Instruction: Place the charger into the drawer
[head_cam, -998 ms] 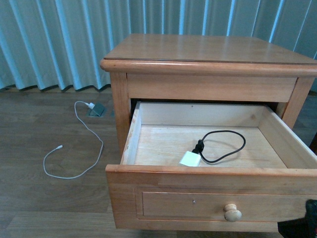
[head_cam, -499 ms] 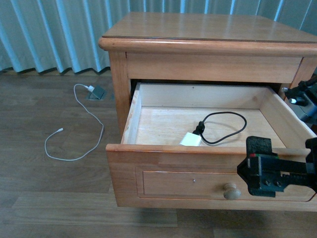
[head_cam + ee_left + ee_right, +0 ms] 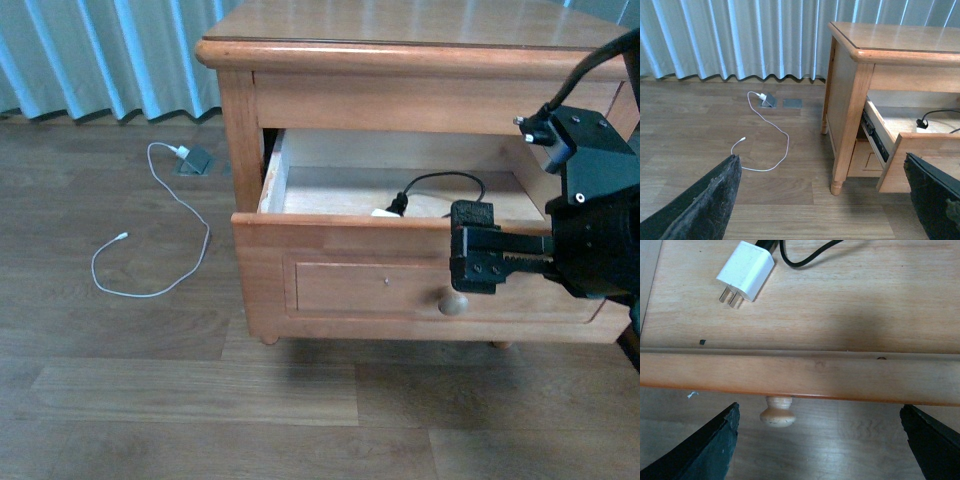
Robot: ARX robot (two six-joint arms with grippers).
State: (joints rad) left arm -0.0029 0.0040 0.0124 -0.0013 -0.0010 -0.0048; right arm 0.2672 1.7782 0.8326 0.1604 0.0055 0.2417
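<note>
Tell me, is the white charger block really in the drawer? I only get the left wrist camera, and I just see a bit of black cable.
Observer: Yes. The right wrist view shows the charger lying flat on the drawer floor, with its prongs bare.
Operator: Where is the other hand?
Observer: The right hand is in front of the drawer's front panel, near the knob. It is open and empty.
Operator: Is it touching the knob?
Observer: No. The right wrist view shows the knob between the spread fingers, and neither finger touches it.
</note>
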